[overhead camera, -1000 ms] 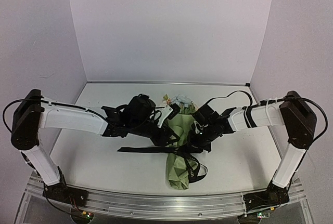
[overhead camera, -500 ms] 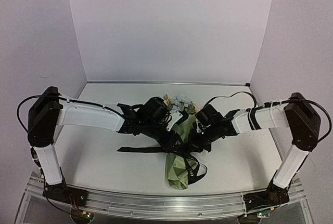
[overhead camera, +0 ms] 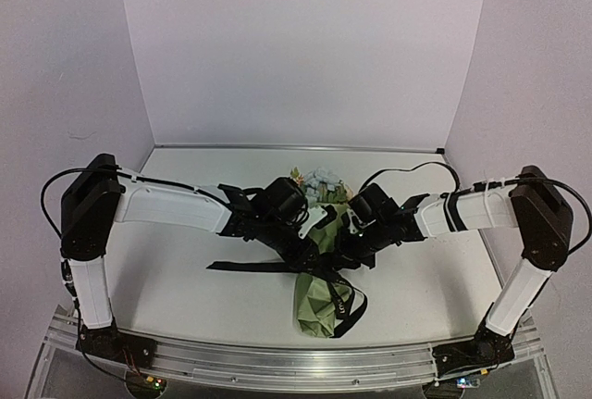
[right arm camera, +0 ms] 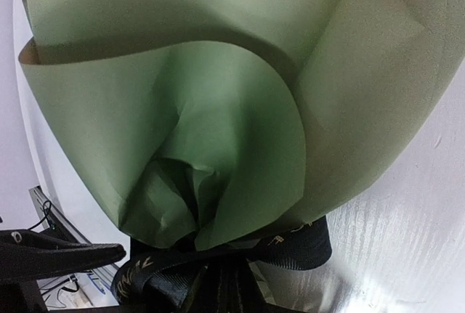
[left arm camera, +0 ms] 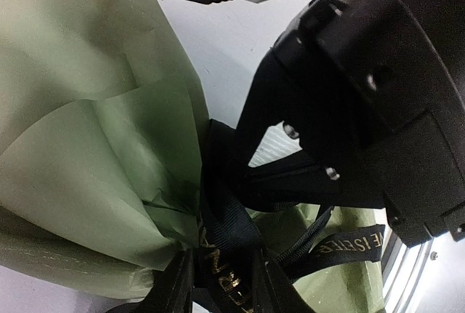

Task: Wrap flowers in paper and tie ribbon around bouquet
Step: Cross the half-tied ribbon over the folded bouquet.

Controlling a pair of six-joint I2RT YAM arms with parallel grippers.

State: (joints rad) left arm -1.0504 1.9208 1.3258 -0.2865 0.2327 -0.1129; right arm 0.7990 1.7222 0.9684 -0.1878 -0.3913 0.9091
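Two grippers meet at the narrow waist of the bouquet (overhead camera: 319, 274), which lies on the table (overhead camera: 176, 279) with the flowers (overhead camera: 319, 180) at its far, wide end. The wrapping looks done: the paper (right arm camera: 218, 110) curls round into a green cone. The step in hand, as I judge it, is the tying. The ribbon (overhead camera: 250, 267) already circles the bouquet's waist, one tail trailing off to the bouquet's left and a loop hanging beside its near, narrow end.

The left gripper (overhead camera: 313, 246) sits on the bouquet's left flank. In its wrist view the lettered ribbon runs between its fingers (left arm camera: 174, 287), but I cannot tell whether it is pinched. The right gripper (overhead camera: 344, 251) is clenched at the bouquet's right flank, seemingly nipping the ribbon where it bunches against the paper.

Next, the strands probably need pulling apart, away from the bouquet, to cinch the knot without crushing the cone.
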